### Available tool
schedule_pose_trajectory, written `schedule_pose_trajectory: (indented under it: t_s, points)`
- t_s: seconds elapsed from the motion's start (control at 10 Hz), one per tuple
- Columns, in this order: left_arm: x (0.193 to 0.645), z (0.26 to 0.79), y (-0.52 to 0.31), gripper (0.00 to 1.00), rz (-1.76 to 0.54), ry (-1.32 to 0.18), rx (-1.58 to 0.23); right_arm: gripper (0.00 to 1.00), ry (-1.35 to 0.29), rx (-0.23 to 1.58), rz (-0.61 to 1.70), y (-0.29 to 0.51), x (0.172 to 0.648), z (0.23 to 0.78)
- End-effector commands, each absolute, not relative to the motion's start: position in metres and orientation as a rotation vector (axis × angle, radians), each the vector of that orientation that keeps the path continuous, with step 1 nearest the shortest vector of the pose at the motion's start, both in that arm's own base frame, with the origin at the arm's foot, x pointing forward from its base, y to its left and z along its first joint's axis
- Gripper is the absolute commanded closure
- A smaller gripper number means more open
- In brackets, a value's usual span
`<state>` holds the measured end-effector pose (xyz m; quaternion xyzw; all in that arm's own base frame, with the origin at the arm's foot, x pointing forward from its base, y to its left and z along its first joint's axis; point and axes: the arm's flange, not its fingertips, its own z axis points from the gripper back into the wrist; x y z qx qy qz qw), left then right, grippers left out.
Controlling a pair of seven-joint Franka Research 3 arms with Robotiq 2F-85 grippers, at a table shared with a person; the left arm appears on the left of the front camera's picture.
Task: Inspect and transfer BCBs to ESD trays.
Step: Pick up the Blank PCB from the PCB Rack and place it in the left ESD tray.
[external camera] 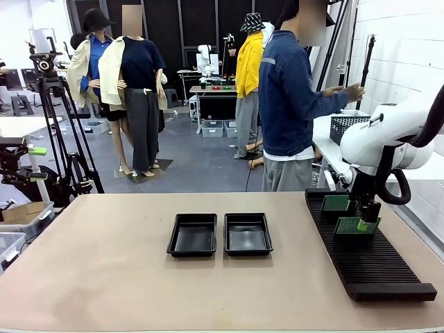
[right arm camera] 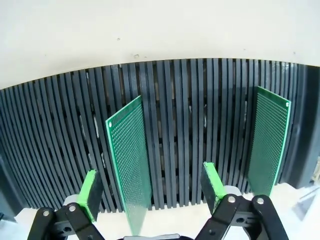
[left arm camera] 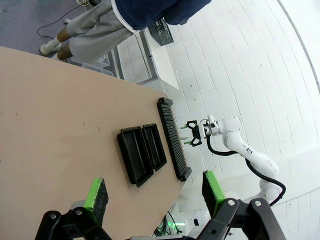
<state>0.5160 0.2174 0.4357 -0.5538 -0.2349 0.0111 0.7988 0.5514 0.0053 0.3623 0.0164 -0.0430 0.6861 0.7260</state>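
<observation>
Front view: the rack (external camera: pixel 368 258) is a long black ribbed strip with close parallel slots, lying flat on the matte tan table (external camera: pixel 104 277), along the side where the right arm comes in. Its near end has a plain raised lip. Tray A (external camera: pixel 248 216) sits well clear of the rack toward mid-table, and tray B (external camera: pixel 192 216) sits just beyond A with a narrow gap between them. Both are glossy black, shallow and rectangular with flared rims, nothing in them. There is wide bare tabletop on every side of the pair. Board 1 (external camera: pixel 355 226) and board 2 (external camera: pixel 338 202), thin green rectangles, stand on edge in rack slots at the rack's far half. The right claw (external camera: pixel 368 218) hangs directly over board 1. A person (external camera: pixel 288 104) stands past the rack's far end, turned away.

Left wrist view: the left claw (left arm camera: pixel 154 192) is spread fully, green pads (left arm camera: pixel 95 195) wide apart, holding nothing, high above the table and far from the rack (left arm camera: pixel 172 140). A (left arm camera: pixel 160 147) and B (left arm camera: pixel 125 152) lie alongside the rack.

Right wrist view: the right claw (right arm camera: pixel 152 185) is wide open. Board 1 (right arm camera: pixel 130 160), finely perforated, stands upright between the pads (right arm camera: pixel 212 181) with daylight on both sides, so no contact. Board 2 (right arm camera: pixel 269 140) is several slots away, outside the claw.
</observation>
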Motion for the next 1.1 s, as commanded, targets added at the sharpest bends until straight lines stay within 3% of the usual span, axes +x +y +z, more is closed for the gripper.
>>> schedule_pose_trajectory:
  t_s: [0.0, 0.3, 1.0]
  points:
    - [0.5151, 0.4383, 0.2178, 0.00, 0.036, -0.492, -1.179, 0.07, -0.113, 0.064, 1.537, 0.0017, 0.5535, 0.3637]
    - [0.5151, 0.4383, 0.2178, 0.00, 0.036, -0.492, -1.179, 0.28, -0.103, 0.060, 1.540, 0.0010, 0.5529, 0.3635]
    - [0.5151, 0.4383, 0.2178, 0.00, 0.036, -0.492, -1.179, 0.96, -0.088, 0.057, 1.549, 0.0006, 0.5502, 0.3619]
